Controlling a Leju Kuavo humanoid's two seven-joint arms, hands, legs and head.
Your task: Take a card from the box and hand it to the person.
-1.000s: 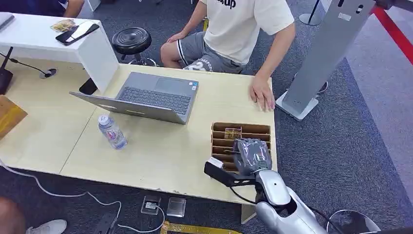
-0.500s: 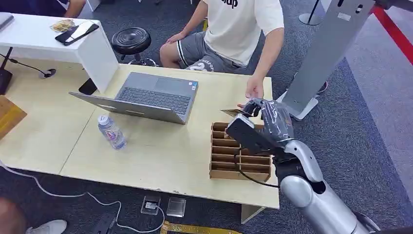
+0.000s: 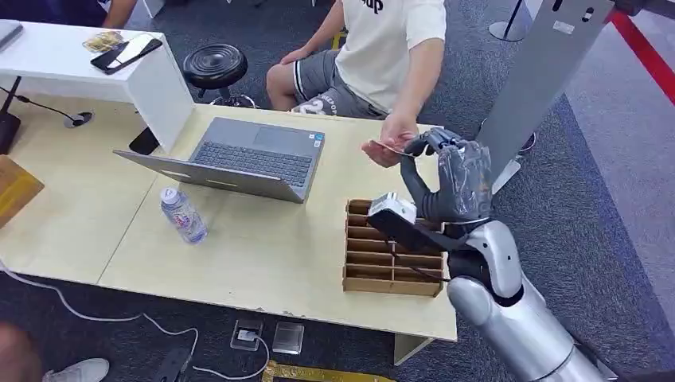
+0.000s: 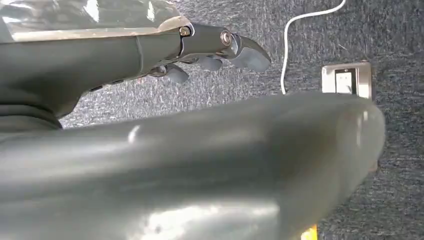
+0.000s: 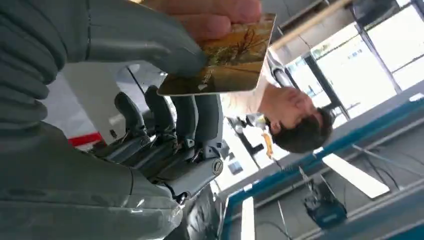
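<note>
Below me a pale wooden desk (image 3: 263, 255) stands on dark grey carpet (image 3: 605, 199). A white raised shelf (image 3: 79, 76) sits at its far left corner. Beyond the far edge stands a round black stool (image 3: 215, 65); off the far right corner rises a slanted grey metal stand (image 3: 529, 87). A red stripe (image 3: 641, 44) crosses the floor.

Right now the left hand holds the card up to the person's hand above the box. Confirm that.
Wrong hand. The right hand holds the card up to the person's hand, beyond the box; the head view shows it. The right wrist view shows the person's fingers already on the card.
</note>
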